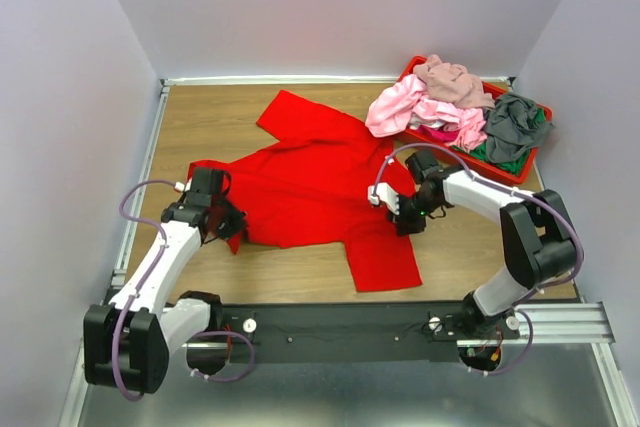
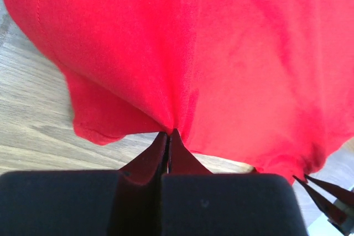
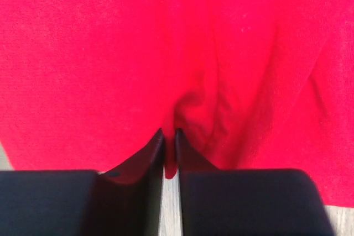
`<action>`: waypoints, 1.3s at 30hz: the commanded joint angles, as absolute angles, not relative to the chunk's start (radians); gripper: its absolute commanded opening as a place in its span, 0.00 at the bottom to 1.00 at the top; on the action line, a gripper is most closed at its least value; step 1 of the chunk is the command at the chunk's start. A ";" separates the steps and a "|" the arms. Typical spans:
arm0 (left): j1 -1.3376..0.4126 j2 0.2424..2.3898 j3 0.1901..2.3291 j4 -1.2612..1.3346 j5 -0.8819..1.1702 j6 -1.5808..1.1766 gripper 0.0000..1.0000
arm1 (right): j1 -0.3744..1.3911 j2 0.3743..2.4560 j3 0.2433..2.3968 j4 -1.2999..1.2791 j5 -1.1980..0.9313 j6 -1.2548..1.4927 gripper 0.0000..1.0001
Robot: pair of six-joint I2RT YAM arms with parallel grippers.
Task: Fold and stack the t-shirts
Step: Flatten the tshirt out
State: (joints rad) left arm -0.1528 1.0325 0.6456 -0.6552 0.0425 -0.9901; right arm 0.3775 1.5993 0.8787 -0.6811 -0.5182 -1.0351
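My left gripper (image 2: 168, 139) was clamped tight on an edge of the red t-shirt (image 1: 310, 182). My right gripper (image 3: 170, 139) pinched the opposite side, jaws nearly together. Held at both sides for folding, I judged, it lay spread on the table (image 1: 210, 117), other t-shirts (image 1: 450, 107) heaped in the tray (image 1: 524, 176).

your red t-shirt (image 1: 310, 182) is soft matt knit cloth, stitched hem visible up close; pink t-shirt (image 1: 400, 107), mauve-beige t-shirt (image 1: 450, 79) and grey t-shirt (image 1: 512, 122) look the same matt fabric. table (image 1: 200, 117) is pale wood grain, low sheen, and the tray (image 1: 515, 173) reads as smooth red plastic. left gripper (image 2: 167, 132) fingers (image 2: 146, 161) look smooth black plastic, rail (image 1: 575, 319) is dull bare metal.
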 commanded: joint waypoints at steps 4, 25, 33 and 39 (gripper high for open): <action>-0.158 0.942 0.765 -0.716 -0.076 -0.976 0.00 | 0.416 1.611 1.041 -0.833 -0.459 -0.995 0.01; 0.062 1.101 1.376 -0.313 -0.162 -0.805 0.00 | 0.532 2.096 2.578 -0.636 -0.212 -0.465 0.00; 0.080 1.154 1.785 -0.128 0.067 -0.701 0.00 | 0.532 1.924 2.698 -0.543 -0.126 -0.434 0.01; 0.080 0.968 1.550 -0.100 0.182 -0.703 0.00 | 0.515 1.741 2.489 -0.690 -0.325 -0.517 0.01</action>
State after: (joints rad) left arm 0.0769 1.0595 1.6924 -0.1219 0.0608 -0.7265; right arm 0.5259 1.8431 2.6232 -0.6056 -0.1867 -0.4706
